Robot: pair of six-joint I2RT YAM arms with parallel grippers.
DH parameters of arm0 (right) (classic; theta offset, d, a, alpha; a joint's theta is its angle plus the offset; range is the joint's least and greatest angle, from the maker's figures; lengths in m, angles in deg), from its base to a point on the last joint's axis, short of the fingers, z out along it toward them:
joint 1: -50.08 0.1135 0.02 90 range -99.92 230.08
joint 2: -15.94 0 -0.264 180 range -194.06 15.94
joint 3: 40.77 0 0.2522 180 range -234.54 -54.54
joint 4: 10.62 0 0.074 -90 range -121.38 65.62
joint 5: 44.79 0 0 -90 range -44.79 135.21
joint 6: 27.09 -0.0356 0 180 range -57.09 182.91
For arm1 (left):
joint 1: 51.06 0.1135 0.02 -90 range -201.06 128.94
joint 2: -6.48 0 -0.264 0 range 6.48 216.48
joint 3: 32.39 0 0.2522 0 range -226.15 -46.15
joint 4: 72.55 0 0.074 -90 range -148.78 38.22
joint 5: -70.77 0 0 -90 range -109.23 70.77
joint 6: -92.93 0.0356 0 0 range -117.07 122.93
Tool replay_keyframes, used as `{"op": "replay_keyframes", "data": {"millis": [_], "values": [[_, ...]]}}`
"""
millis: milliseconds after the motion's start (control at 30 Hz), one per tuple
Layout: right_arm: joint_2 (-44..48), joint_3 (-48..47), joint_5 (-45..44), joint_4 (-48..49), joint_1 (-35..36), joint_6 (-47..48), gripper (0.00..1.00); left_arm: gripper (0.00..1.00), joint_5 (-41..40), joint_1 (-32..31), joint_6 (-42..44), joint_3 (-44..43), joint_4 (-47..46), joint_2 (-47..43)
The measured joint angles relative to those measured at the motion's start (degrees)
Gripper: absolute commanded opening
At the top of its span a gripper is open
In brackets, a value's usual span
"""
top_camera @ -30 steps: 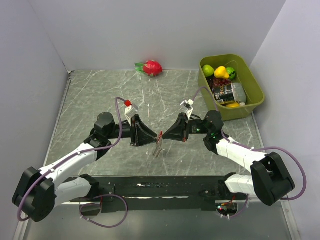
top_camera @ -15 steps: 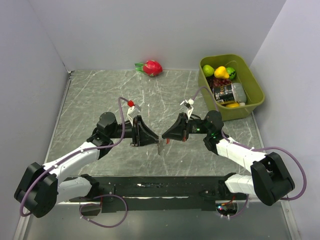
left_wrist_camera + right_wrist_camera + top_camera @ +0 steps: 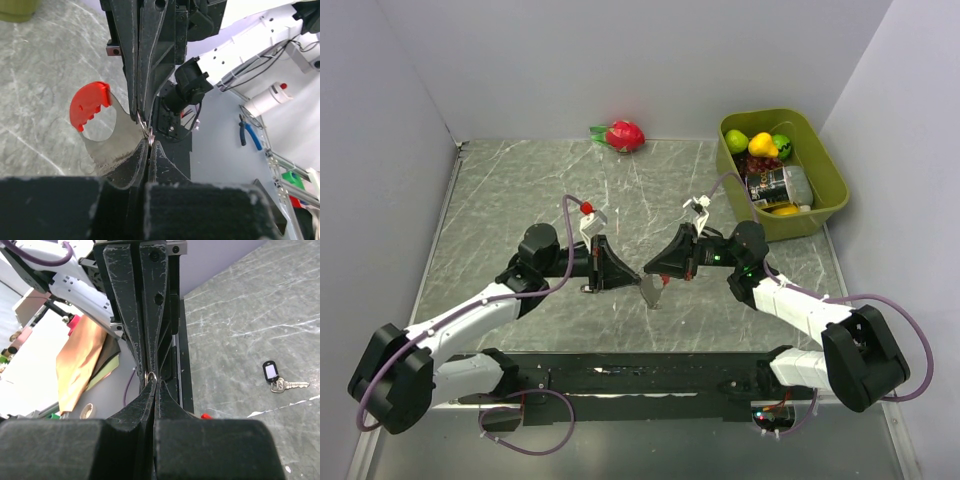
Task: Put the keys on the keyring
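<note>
**Gripper state.** The left gripper (image 3: 148,143) is fully closed, its jaws pinched on the keyring (image 3: 117,142). The right gripper (image 3: 155,383) is likewise closed tip to tip against it, with the thin wire loop (image 3: 151,375) of the keyring showing at the point where the two sets of fingertips meet. The assembly is held in the air at the centre of the top view, above the table (image 3: 260,315).

**Hazards.**
- The contact area is a thin wire. Any opposed pull or twist between the arms is likely to slide the wire out of one pinch.
- The flat silvery plate hangs to one side of the pinch. Its weight can swing the loop and rotate it in the jaws.
- Both grippers are occupied, and the key (image 3: 290,385) lies untouched on the table. One gripper must release to fetch it; if the other grip is marginal, the keyring drops.

**Orientation.**
- Keyring: in the left wrist view its long axis runs from the pinch at centre toward the upper left, ending in the red crescent tab (image 3: 89,104).
- Key: it lies flat at the right of the right wrist view, long axis roughly horizontal, blade pointing right, head at left beside a black tag (image 3: 270,371).
</note>
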Motion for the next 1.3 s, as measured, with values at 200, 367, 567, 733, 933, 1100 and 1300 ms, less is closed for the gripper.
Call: {"op": "replay_keyframes", "data": {"millis": [200,367,567,733,933,1100,1300], "values": [[0.3,0.0,-1.9,0.1,0.0,-0.8,0.00,0.02,-3.3,-0.1,2.5,-0.5,4.7,-2.9],[0.3,0.1,-3.5,0.4,0.0,-2.6,0.00,0.04,-6.4,-0.4,4.0,-0.6,6.9,-4.6],[-0.1,0.1,-5.1,1.2,0.0,-5.1,0.00,0.13,-10.4,-1.7,5.8,-1.4,9.9,-5.6],[-0.3,0.1,-6.8,1.2,0.0,-5.9,0.00,0.33,-13.1,-2.4,7.3,-1.9,12.5,-6.6],[0.0,0.1,-9.1,-1.9,0.0,-4.7,0.00,0.47,-15.1,-2.6,7.6,-1.9,14.6,-9.6],[0.0,0.1,-9.8,-3.6,-0.2,-4.1,0.00,0.51,-13.6,-2.6,7.4,-1.9,14.0,-11.0],[0.0,0.1,-9.7,-3.2,-0.3,-4.1,0.00,0.57,-11.7,-2.6,5.9,-1.9,12.8,-9.1]]}}
